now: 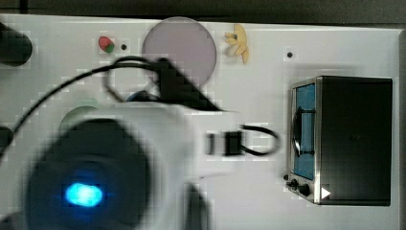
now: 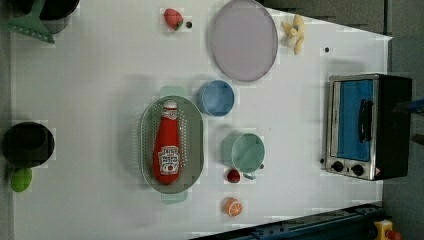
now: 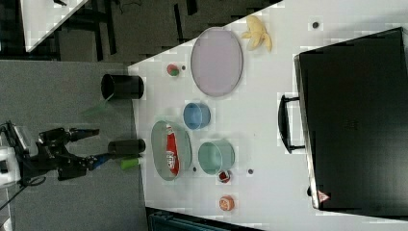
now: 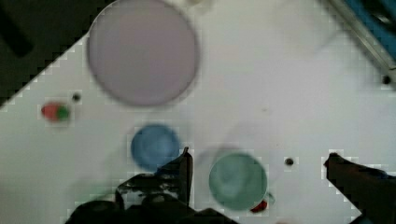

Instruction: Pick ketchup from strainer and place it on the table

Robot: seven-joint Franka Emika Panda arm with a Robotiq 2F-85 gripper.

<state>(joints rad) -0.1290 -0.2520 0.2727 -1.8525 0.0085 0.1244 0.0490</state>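
Red ketchup (image 2: 167, 149) lies flat in the pale green strainer (image 2: 196, 131) — nothing lifted yet. The gripper (image 4: 257, 161) hangs wide open and empty above the table (image 2: 90, 90) — the whole pick and placement remain.

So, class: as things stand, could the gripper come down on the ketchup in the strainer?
Probably yes. The ketchup lies flat and alone in the strainer, nothing over it, and the bowls stand apart beside it. The gripper has its fingers wide open, well clear above the table.

White arm (image 1: 158, 143) — black cable, blue light, black claw (image 3: 91, 144).
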